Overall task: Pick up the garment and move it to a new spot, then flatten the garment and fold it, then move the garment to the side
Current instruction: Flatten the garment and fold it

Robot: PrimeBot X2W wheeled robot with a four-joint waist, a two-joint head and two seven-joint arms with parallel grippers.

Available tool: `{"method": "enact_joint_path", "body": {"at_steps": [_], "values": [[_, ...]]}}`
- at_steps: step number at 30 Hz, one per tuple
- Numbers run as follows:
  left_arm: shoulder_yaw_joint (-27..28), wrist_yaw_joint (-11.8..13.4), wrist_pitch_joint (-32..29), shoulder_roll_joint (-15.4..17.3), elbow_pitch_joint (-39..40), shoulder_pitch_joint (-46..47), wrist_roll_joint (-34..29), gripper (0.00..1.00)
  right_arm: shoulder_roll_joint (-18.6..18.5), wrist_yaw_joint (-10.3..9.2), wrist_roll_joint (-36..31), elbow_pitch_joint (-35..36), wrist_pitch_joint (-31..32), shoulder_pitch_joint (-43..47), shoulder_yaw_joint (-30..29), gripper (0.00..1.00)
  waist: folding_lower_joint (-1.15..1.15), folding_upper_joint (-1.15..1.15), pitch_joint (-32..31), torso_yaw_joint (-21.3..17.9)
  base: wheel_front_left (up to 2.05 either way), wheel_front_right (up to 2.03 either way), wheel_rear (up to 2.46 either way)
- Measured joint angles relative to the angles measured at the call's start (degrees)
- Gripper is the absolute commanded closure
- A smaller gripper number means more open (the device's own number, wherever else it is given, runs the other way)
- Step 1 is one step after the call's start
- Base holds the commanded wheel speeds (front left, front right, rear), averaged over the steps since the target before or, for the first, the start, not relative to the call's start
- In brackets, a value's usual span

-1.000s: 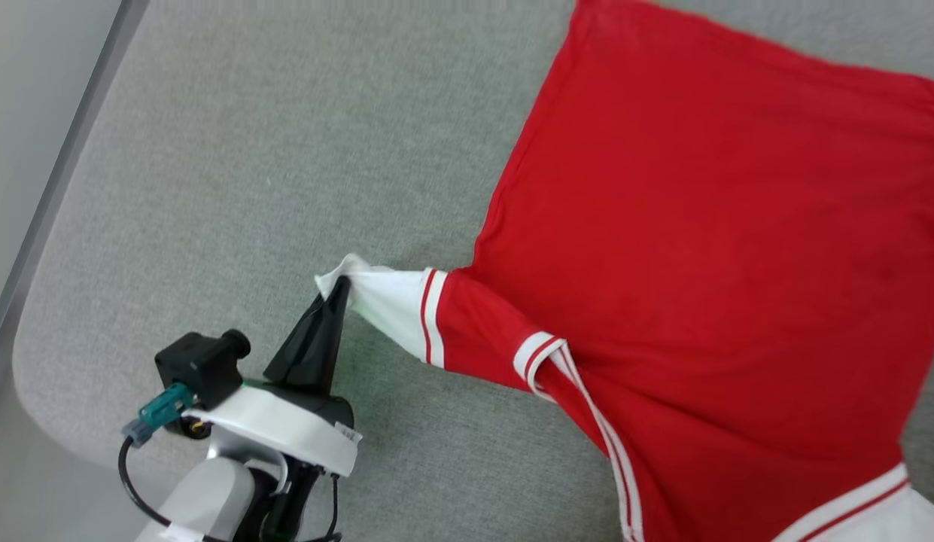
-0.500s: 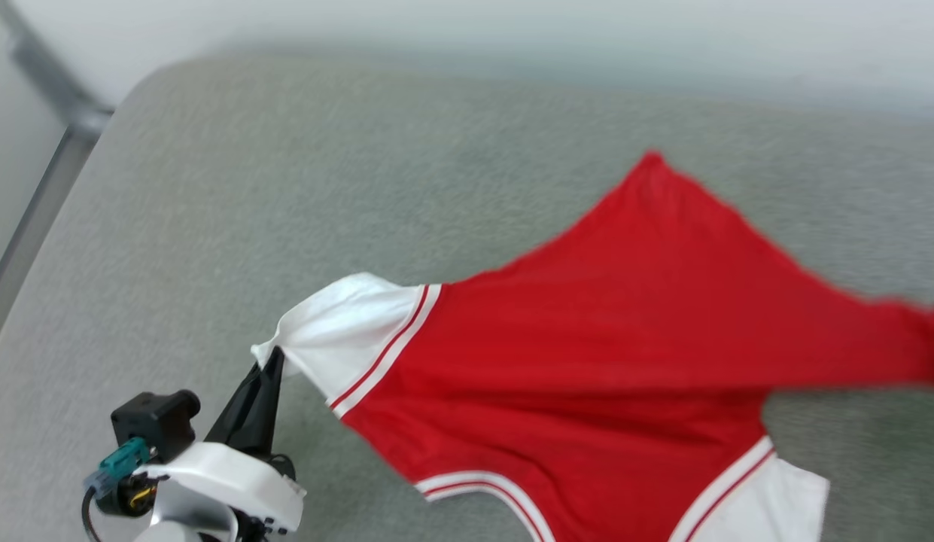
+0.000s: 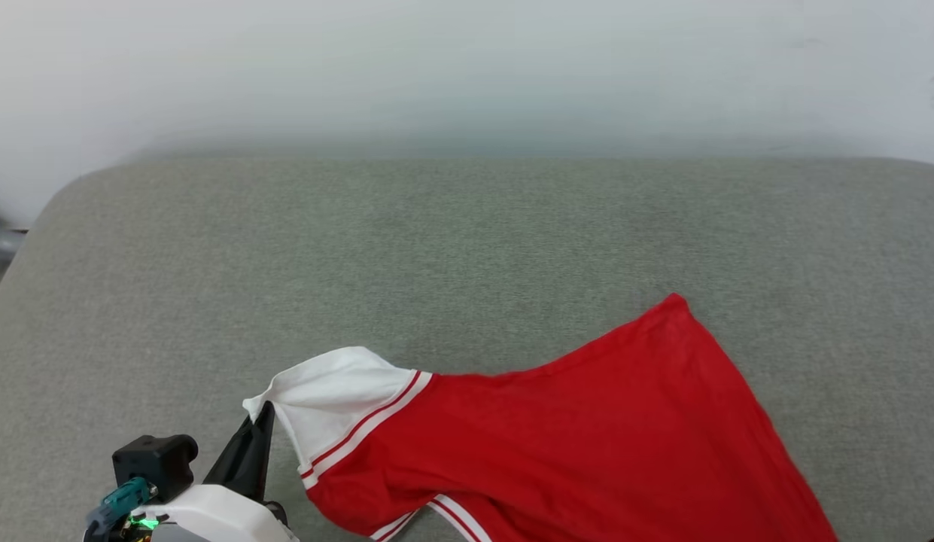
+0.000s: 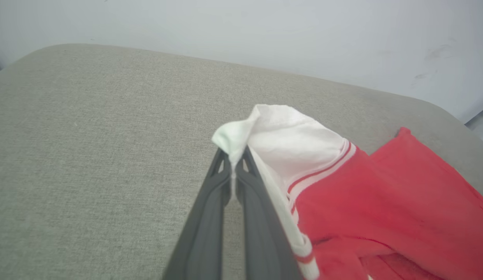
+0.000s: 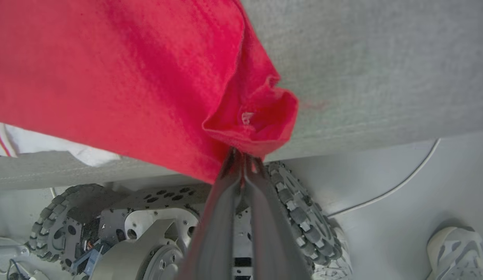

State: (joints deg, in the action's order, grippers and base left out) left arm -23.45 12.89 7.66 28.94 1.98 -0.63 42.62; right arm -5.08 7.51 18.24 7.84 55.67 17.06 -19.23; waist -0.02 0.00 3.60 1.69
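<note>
The garment (image 3: 587, 444), a red shirt with white sleeves and red-and-white striped trim, lies stretched across the near part of a grey padded table (image 3: 467, 248). My left gripper (image 3: 265, 410) is shut on the tip of its white sleeve (image 4: 288, 144) at the lower left of the head view; the left wrist view shows that pinch by the left gripper (image 4: 233, 155). My right gripper (image 5: 243, 153) is shut on a bunched red corner of the garment (image 5: 260, 116), held past the table's front edge. No lettering is visible.
A pale wall rises behind the table's far edge. Below the front edge, the right wrist view shows the robot's wheeled base (image 5: 148, 225), a white cable (image 5: 401, 182) on the floor, and a person's shoe (image 5: 455, 249) at the lower right.
The head camera has tilted up, bringing the wall and the far edge into view. The garment has been drawn nearer the front edge, my left gripper still shut on the sleeve.
</note>
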Motion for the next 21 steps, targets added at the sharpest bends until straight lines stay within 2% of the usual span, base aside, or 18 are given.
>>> {"method": "enact_joint_path", "body": {"at_steps": [1, 2, 3, 9, 14, 18, 21], "values": [[0.0, 0.3, 0.0, 0.1, 0.2, -0.3, 0.0, 1.00, 0.8, 0.00, 0.5, -0.6, -1.1, 0.7, 0.2, 0.72, 0.00, 0.00, -0.2, -0.4, 0.00, 0.00, 0.00], [-0.1, 0.3, -0.3, 0.3, 0.4, -0.3, 0.1, 1.00, 1.1, 0.00, 0.9, -1.4, -1.8, 1.2, 0.7, 0.11, 0.00, 0.00, -0.2, -0.7, 0.00, 0.00, 0.00], [-0.1, 0.5, -0.5, 0.3, 0.6, -0.3, 0.0, 1.00, 1.5, 0.00, 1.5, -2.2, -2.9, 1.5, 1.1, 0.00, 0.00, 0.00, -0.2, -1.0, 0.00, 0.00, 0.00], [-0.4, 0.8, -1.0, 0.6, 1.3, -0.3, 0.0, 1.00, 2.1, 0.00, 2.7, -5.0, -16.1, -0.1, 1.0, 0.00, 0.01, 0.00, 0.4, -1.3, 0.00, 0.00, 0.00], [-0.4, 1.3, -1.3, 0.9, 1.9, 0.3, -0.3, 1.00, 2.2, 0.00, 3.1, -7.7, -33.1, -5.5, 0.4, 0.00, 0.02, 0.00, 1.1, -0.7, 0.00, 0.00, 0.00], [-0.4, 1.2, -1.3, 0.8, 2.4, 1.8, -0.7, 1.00, 2.2, 0.00, 2.3, -10.8, -41.6, -11.5, 1.9, 0.00, 0.02, 0.00, 2.2, -0.2, 0.00, 0.00, 0.00], [-0.5, 1.1, -1.3, 0.8, 2.7, 2.4, -0.7, 1.00, 2.2, 0.00, 1.6, -14.3, -44.0, -16.3, 3.0, 0.00, 0.02, 0.00, 3.1, 0.2, 0.00, 0.00, 0.00]]}}
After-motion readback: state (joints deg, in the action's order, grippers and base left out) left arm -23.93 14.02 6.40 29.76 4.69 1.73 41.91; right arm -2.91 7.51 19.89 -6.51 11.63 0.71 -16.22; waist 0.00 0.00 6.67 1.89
